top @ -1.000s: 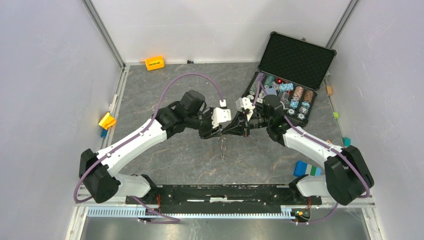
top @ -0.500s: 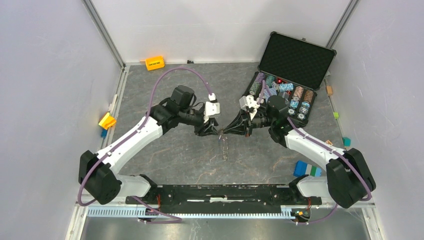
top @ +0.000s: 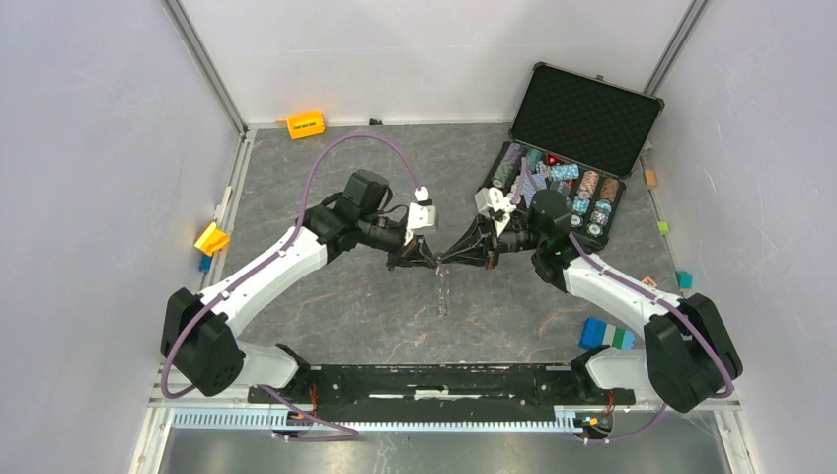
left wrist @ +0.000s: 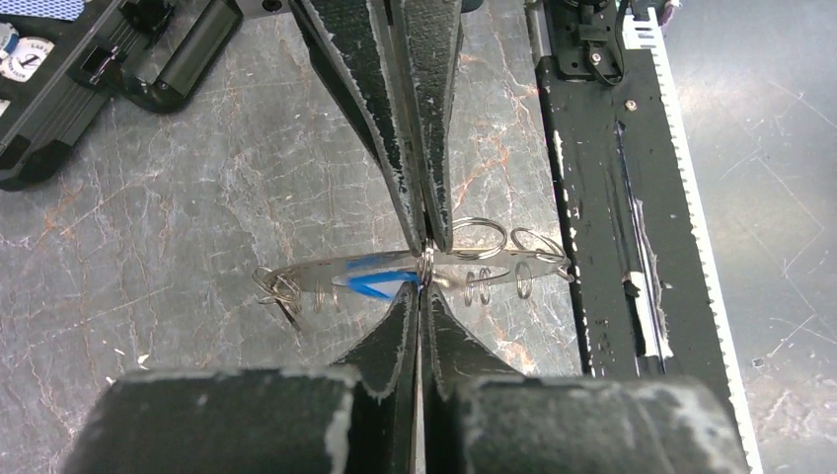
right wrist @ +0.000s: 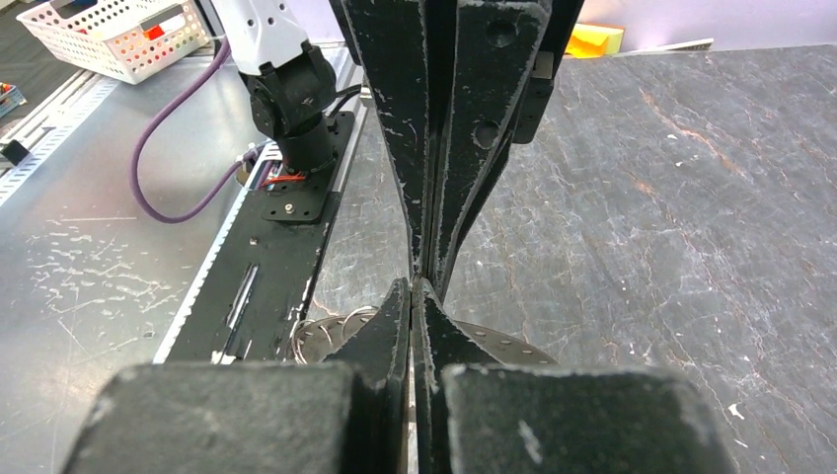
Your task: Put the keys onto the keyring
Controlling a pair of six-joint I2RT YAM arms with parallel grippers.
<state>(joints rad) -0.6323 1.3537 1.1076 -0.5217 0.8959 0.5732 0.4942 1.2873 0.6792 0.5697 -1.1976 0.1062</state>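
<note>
- Left wrist view – the left gripper (left wrist: 419, 292) and the right gripper (left wrist: 430, 237) meet tip to tip, both clenched tight with no gap between their fingers.
- The keyring (left wrist: 306, 274) hangs in the air between them over the middle of the table (top: 326, 316), clear of the surface and strung with small wire loops.
- The right gripper pinches the keyring; the left appears clamped on the blue-headed key (left wrist: 370, 284), right where it meets the band.
- To do this well, keep the right grip firm and unmoving – the ring must not swing or twist.
- Feed the key along the ring's wire with small, slow wrist turns and no pulling.
- Risk: with both pinches this close, a sideways tug could slip either hold and drop the lot.
</note>
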